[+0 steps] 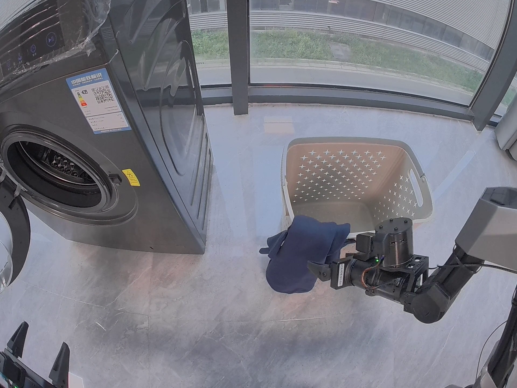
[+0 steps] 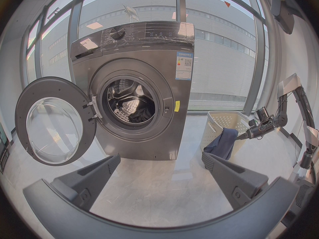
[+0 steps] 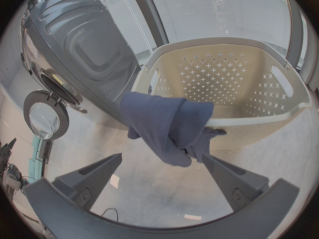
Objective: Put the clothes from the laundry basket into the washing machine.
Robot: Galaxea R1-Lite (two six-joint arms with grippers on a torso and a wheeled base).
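A dark blue garment (image 1: 301,254) hangs over the near rim of the cream laundry basket (image 1: 355,142), most of it draped outside toward the floor. My right gripper (image 1: 319,269) sits low beside the cloth, open; in the right wrist view the garment (image 3: 162,123) lies just ahead of the right gripper (image 3: 161,157), touching near one fingertip. The grey washing machine (image 1: 107,136) stands to the left with its door (image 2: 53,120) swung open and something dark in its drum (image 2: 141,115). My left gripper (image 2: 160,156) is open and holds nothing, low in front of the machine (image 1: 43,338).
Pale tiled floor (image 1: 215,308) stretches between machine and basket. Tall windows and a dark pillar (image 1: 237,44) stand behind. The open door (image 1: 11,233) juts out at the machine's left side. Inside, the basket (image 3: 259,117) shows bare walls and floor.
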